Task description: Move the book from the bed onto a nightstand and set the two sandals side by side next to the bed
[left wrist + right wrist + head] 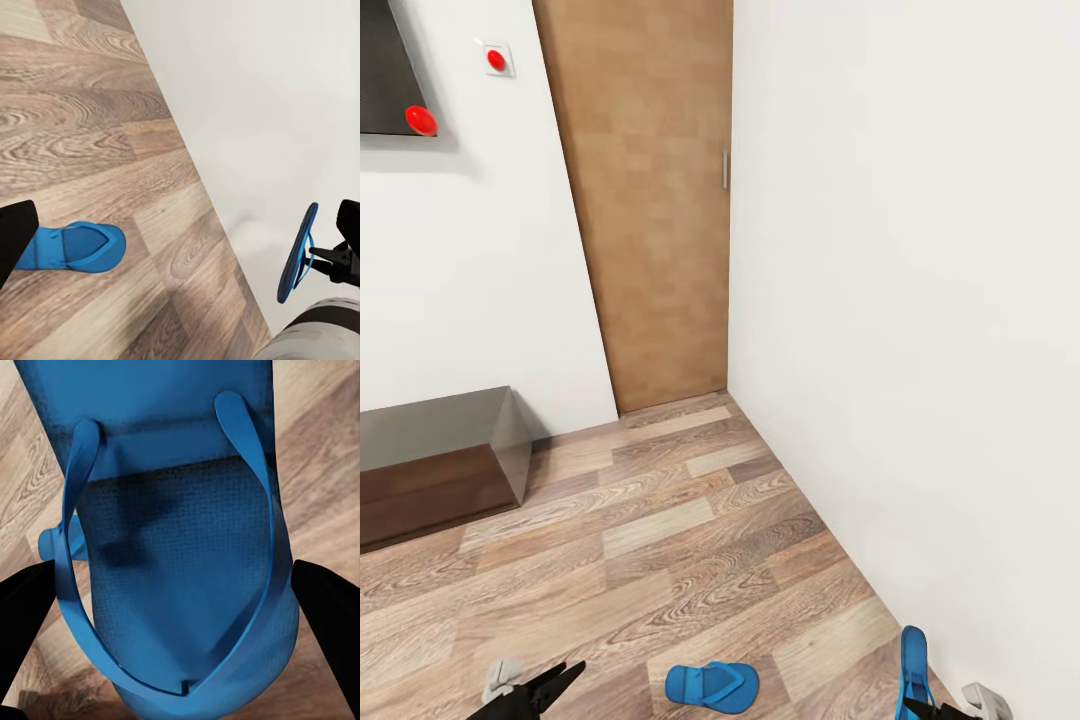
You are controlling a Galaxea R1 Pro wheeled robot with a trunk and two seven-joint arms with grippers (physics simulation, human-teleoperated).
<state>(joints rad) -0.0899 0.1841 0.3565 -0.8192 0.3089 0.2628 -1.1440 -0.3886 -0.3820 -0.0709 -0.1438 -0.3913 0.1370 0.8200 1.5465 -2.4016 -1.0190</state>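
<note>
**One sandal aloft, one on the planks**

The held sandal [180, 547] sits between the two dark fingers [26, 622] of the right gripper [180, 630], footbed facing the wrist camera, the Y-strap arching over it. In the head view that same sandal [912, 672] stands on edge near the white wall [900, 300], above the floor [660, 540], with the right gripper [930, 712] pinching its lower end. The other sandal [712, 687] lies flat on the wood planks, strap up (well clear of the wall), between the two arms.

The left gripper [550, 685] hovers low beside it, holding nothing; whether its fingers are spread I cannot tell.

Further off, a brown door [650, 200] closes the corner, and a long low dark bench [440, 465] stands against the left-hand wall.
</note>
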